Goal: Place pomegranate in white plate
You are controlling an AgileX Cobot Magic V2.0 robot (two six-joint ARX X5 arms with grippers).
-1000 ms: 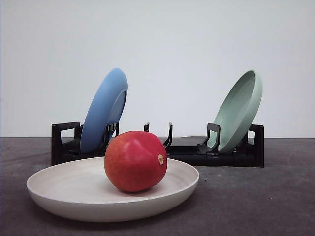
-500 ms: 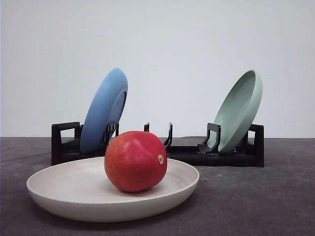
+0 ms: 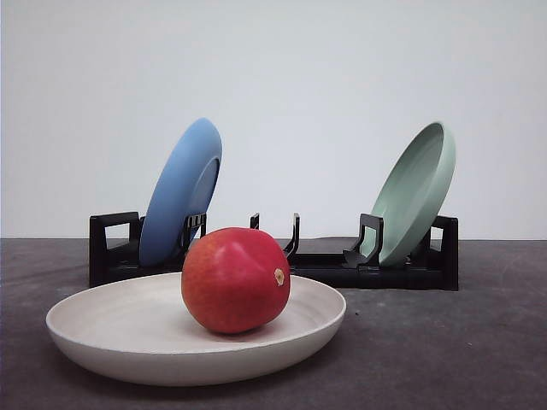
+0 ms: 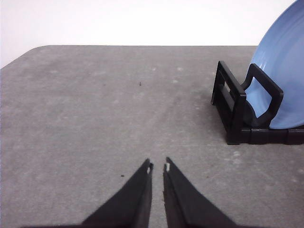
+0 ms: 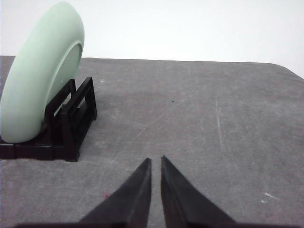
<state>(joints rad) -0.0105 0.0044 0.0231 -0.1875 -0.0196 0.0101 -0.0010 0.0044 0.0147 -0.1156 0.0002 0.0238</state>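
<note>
Three plates show on my front feed, and the one that matters is nearest the camera: the white plate sits flat on the dark grey table with the pomegranate resting inside it, a little right of the plate's centre, its small tan stem spot turned toward the right. The fruit is glossy red and sits clear of the rim on every side I can see. Behind it a black dish rack runs across the table; the blue plate stands tilted in the rack's left end, and the pale green plate leans in the right end — both on edge, well apart from each other, with empty slots between them. On my left wrist feed the left gripper hangs over bare table, its two black fingers drawn nearly together with only a thin slit between the tips and nothing held; the rack's end and the blue plate are off to one side, apart from the fingers. On my right wrist feed the right gripper looks the same — jaws all but closed on nothing, over bare table — with the pale green plate standing in the rack's other end, near but not touching.
</note>
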